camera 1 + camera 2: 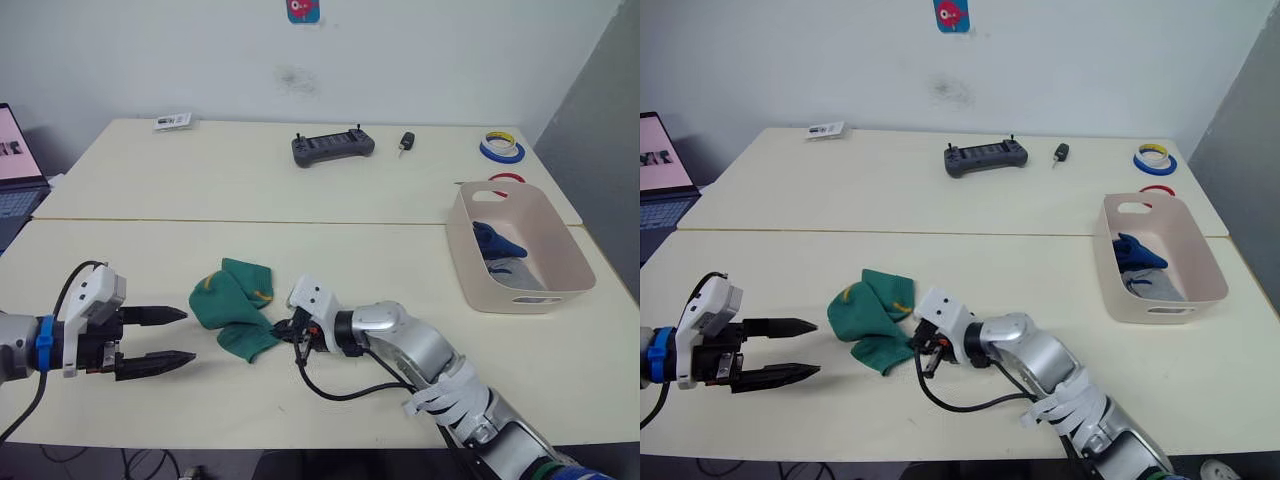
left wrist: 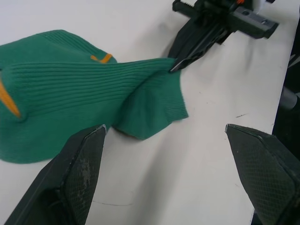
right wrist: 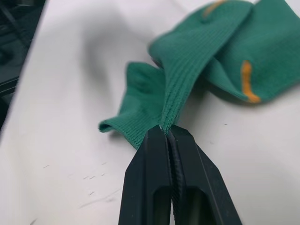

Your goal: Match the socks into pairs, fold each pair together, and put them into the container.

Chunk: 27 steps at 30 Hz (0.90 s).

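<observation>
Green socks point(image 1: 232, 308) — soft, light, limp — pinched at a ribbed edge by the right end effector point(image 1: 287, 330); left end effector point(image 1: 170, 338) spread beside them.

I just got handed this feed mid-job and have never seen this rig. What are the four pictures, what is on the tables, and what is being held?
You are looking at a humanoid robot's two arms, each ending in two black fingers. The two wide pictures come from its head camera, looking down over the tables. The other two come from cameras on each wrist, looking along that arm's fingers.

The right gripper is shut on an edge of the green socks, which lie bunched on the near table. The left gripper is open beside them, holding nothing.

The pink container at the right holds a blue sock and something grey beneath it. On the far table lie a dark handheld controller, a small black key fob and tape rolls.
</observation>
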Tool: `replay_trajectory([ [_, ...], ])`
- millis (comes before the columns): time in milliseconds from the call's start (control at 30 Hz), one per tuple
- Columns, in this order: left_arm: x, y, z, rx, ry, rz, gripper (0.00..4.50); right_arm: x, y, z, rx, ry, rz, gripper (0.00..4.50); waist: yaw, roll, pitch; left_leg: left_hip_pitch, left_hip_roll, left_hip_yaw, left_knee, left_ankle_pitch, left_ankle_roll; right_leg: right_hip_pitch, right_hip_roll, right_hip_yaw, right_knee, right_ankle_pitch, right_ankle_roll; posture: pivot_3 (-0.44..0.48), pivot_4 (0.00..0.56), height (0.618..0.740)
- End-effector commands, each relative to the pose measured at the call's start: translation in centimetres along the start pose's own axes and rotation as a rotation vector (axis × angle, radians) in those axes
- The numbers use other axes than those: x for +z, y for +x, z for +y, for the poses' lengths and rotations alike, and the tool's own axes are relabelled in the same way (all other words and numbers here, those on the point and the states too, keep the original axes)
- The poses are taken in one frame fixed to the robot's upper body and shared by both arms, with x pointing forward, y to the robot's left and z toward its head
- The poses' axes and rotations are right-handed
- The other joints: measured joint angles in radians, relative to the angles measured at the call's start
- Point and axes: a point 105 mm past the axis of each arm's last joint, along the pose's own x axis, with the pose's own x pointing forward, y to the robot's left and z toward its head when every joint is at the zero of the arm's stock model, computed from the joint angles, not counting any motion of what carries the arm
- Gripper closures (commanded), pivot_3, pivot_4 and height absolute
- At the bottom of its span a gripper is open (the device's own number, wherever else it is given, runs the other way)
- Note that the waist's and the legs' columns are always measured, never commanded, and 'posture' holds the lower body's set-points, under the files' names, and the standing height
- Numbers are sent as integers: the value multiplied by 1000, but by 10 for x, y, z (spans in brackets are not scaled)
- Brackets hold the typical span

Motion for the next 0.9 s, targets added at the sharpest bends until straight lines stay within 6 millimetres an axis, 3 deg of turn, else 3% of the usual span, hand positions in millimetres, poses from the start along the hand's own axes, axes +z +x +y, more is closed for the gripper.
replay_trajectory([
  [33, 4, -5, 3, 2, 28, 28, 235, 12, -30, 11, 140, -80, -1, 4477, 0, 0, 0, 0, 0, 0, 0, 0, 0, 0, 0, 0, 0, 0, 0, 0, 150, 740],
  [167, 2, -5, 2, -17, 40, 54, 235, -9, -69, 18, 263, -117, 156, 4477, 1, -3, 0, 0, 0, 1, 0, 0, 0, 0, 0, 0, -1, 0, 0, 0, 150, 740],
  [300, -2, -1, -1, -38, 47, 69, 235, -28, -104, 6, 275, -136, 302, 4477, 0, -2, 2, 0, 0, 0, 0, 0, 0, 0, 0, 0, 0, 0, 0, 0, 150, 740],
  [433, -6, 10, -8, -81, 50, 70, 235, -35, -121, -20, 205, -174, 393, 4477, -5, -2, 2, 0, 1, 0, 0, 0, 0, 0, 0, 0, 0, 0, 0, 0, 150, 740],
  [567, -2, 26, -11, -100, 43, 25, 235, -32, -123, -42, 119, -239, 430, 4477, -2, -2, 2, 0, 0, 1, 0, 0, 0, 0, 0, 1, 0, 0, 0, 0, 150, 740],
  [667, 2, 37, -15, -114, 29, -7, 235, -29, -124, -51, 68, -323, 430, 3780, 0, -2, 2, -1, 0, 1, 1, 0, 0, 0, 0, 0, 0, 0, 0, 0, 150, 740],
  [733, 2, 45, -18, -118, 13, -25, 235, -28, -130, -54, 21, -352, 426, 3068, 1, -2, 2, -1, 0, 1, 1, 0, 0, 0, 0, 1, 0, 0, 0, 0, 150, 740],
  [900, -2, 56, -29, -144, 2, -45, 235, -21, -151, -45, -82, -300, 349, 1366, 5, -2, 2, -1, 0, 1, 1, 0, 0, 1, -1, 1, 0, 0, 0, 0, 150, 740],
])
